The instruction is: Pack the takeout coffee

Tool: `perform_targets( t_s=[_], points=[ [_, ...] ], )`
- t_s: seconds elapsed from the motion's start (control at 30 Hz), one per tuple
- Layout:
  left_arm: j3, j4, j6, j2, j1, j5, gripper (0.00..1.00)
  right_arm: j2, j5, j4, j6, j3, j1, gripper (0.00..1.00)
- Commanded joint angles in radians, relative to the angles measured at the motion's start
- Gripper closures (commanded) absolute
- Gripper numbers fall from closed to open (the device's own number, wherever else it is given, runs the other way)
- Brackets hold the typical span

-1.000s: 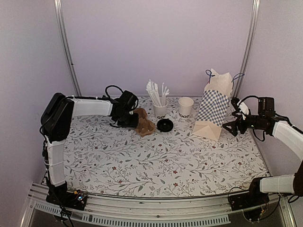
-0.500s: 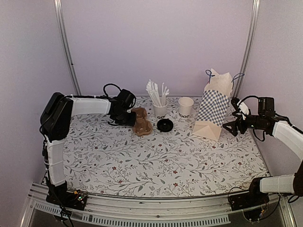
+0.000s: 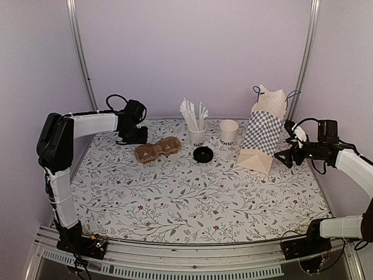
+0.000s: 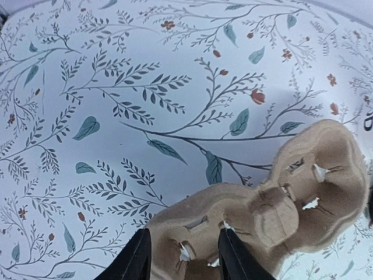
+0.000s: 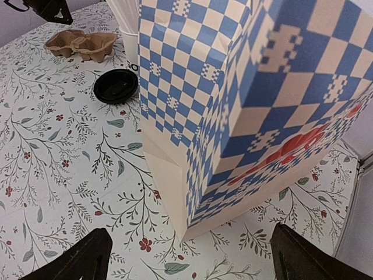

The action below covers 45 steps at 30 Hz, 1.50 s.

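Paper-walled, lidless: judging takeout coffee [image 3: 228,132] left of bag [image 3: 265,125] light, crushable; favouring gentle mid-wall pinching; left pincer [image 4: 183,256], right pincer [image 5: 192,256] gaping empty.

On the surface [image 3: 192,204] the carrier [image 3: 156,150] lies at the left; right of it the lid [image 3: 203,154] lies before the cup of straws [image 3: 197,137]; the coffee cup [image 3: 228,132] stands between that cup and the bag [image 3: 263,131] at the right.
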Motion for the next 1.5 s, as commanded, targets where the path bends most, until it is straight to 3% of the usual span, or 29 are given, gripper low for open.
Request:
perform_targets(
  t_s=[0.0,0.17,0.37,0.5,0.63,0.77,0.83,1.0,1.37,1.47],
  points=[
    [-0.015,-0.022,0.033,-0.129,-0.054,0.025,0.57,-0.003,-0.022,-0.047,-0.030,0.013,0.008,0.04],
    [-0.016,-0.021,0.082,-0.238,-0.098,0.106,0.55,-0.054,-0.068,-0.111,-0.058,0.048,0.089,0.12],
    [-0.021,0.076,0.232,-0.365,-0.102,0.261,0.54,-0.045,0.324,-0.079,-0.147,0.044,0.451,0.24],
    [-0.199,0.230,0.250,-0.499,-0.094,0.162,0.51,0.116,0.410,-0.062,-0.192,0.159,0.566,0.40],
    [-0.390,0.400,0.277,-0.597,-0.081,0.164,0.47,0.321,0.435,-0.051,-0.148,0.352,0.622,0.61],
    [-0.368,0.359,0.326,-0.609,-0.081,0.089,0.46,0.511,0.592,-0.003,-0.121,0.498,0.662,0.81],
    [-0.370,0.358,0.335,-0.625,-0.080,0.041,0.45,0.608,0.673,-0.024,-0.106,0.570,0.667,0.86],
    [-0.386,0.377,0.316,-0.672,-0.076,0.075,0.44,0.729,0.813,-0.029,-0.063,0.613,0.665,0.91],
    [-0.370,0.361,0.262,-0.715,-0.074,0.165,0.44,0.617,0.941,-0.033,-0.008,0.509,0.548,0.89],
    [-0.370,0.361,0.254,-0.726,-0.074,0.175,0.44,0.619,0.905,-0.086,-0.001,0.541,0.547,0.88]
  ],
)
